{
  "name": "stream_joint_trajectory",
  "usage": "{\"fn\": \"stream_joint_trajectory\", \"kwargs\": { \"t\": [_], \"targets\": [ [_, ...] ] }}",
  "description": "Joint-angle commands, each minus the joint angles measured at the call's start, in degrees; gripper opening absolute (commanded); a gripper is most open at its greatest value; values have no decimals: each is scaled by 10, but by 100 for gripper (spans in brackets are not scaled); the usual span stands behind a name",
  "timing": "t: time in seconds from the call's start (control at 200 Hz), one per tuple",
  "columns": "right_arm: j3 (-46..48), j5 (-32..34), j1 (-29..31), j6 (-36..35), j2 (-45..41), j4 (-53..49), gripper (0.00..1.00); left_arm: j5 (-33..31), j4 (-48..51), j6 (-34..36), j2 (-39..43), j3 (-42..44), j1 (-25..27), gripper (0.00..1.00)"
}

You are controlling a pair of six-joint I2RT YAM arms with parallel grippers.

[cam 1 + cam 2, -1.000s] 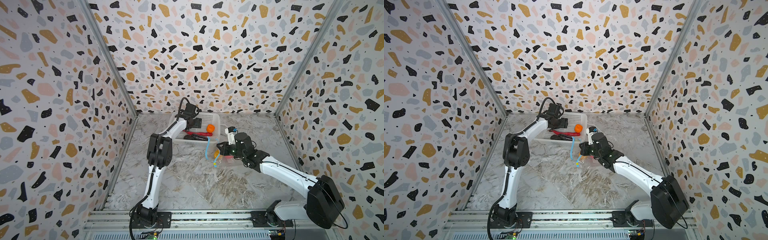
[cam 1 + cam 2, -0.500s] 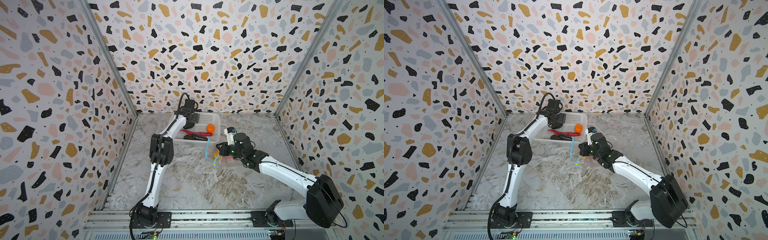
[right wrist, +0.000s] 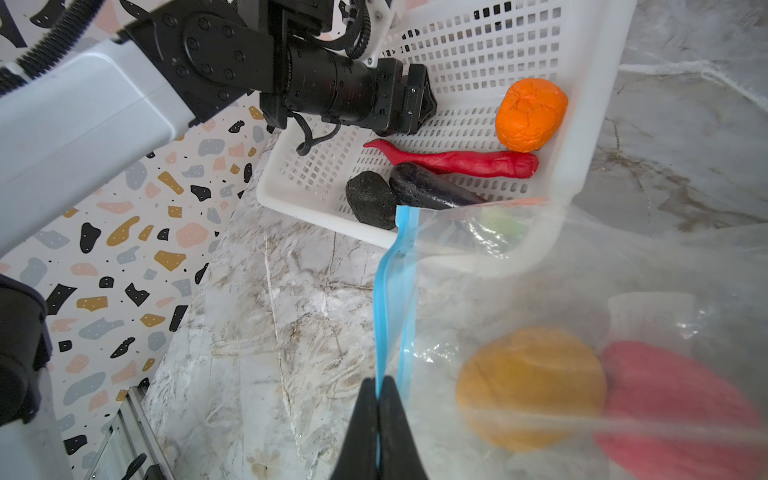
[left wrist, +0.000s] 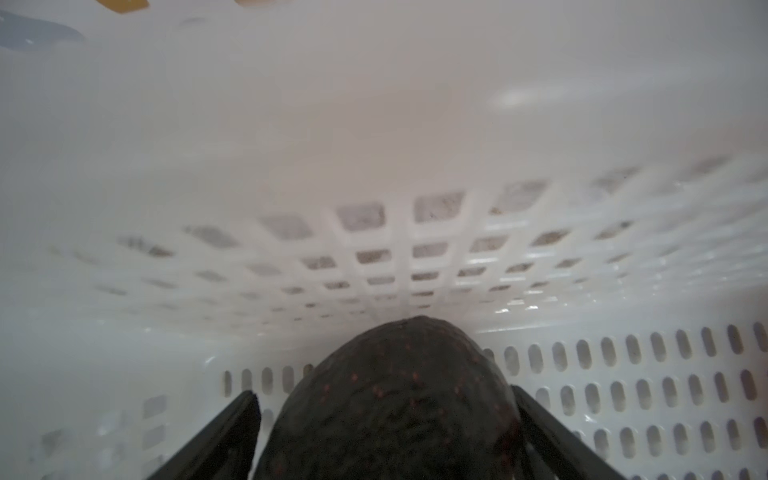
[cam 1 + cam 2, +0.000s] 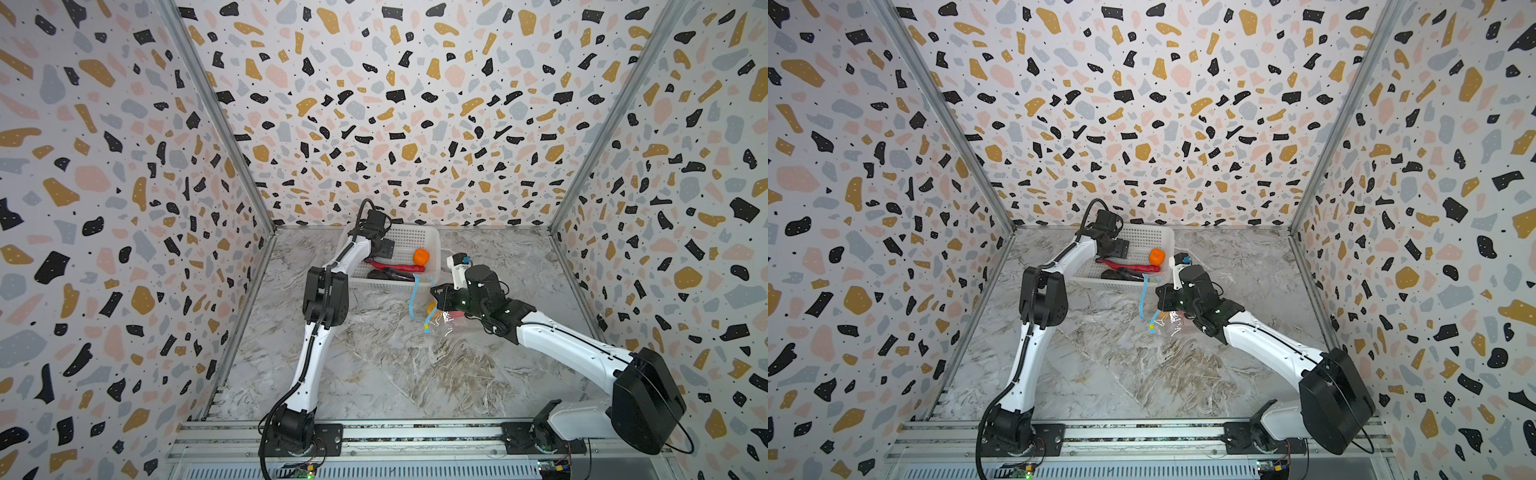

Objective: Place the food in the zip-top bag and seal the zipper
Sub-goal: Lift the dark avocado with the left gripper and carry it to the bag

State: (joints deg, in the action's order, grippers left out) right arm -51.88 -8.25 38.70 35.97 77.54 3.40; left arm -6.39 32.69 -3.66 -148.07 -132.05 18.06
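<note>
The clear bag (image 3: 582,270) is found on the table (image 5: 374,374) beside the white basket (image 3: 598,104), with a yellow potato (image 3: 532,386) and a pink ball (image 3: 673,407) inside. Its blue zipper (image 3: 382,299) is pinched by the closed right claw (image 3: 379,399). An orange (image 3: 530,114), a chili (image 3: 457,160), an eggplant (image 3: 428,189) and a black oval (image 3: 370,199) are seen in the basket. The left claw (image 4: 382,392) is held open astride a speckled oval (image 4: 395,374).

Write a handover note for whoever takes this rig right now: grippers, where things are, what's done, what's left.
Left gripper: open, down in the white basket, fingers either side of a black oval, not closed on it.
Right gripper: shut on the zipper of the zip-top bag, which lies by the basket.
Done: potato and pink-red ball are in the bag.
Left: orange, chili, eggplant and second black oval lie in the basket; bag these and the first oval, then seal the zipper.
</note>
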Motion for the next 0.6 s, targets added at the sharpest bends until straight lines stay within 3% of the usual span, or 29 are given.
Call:
{"fn": "stream_joint_trajectory", "kwargs": {
  "t": [0.0,0.355,0.596],
  "targets": [
    [-23,6,3,1,-8,-8,0,12,-22,-3,0,-22,0,89],
    [-28,14,6,1,-17,-17,0,13,-34,-12,23,5,0,59],
    [-20,16,6,1,-27,-12,0,17,-52,-33,77,59,0,50]
  ]
}}
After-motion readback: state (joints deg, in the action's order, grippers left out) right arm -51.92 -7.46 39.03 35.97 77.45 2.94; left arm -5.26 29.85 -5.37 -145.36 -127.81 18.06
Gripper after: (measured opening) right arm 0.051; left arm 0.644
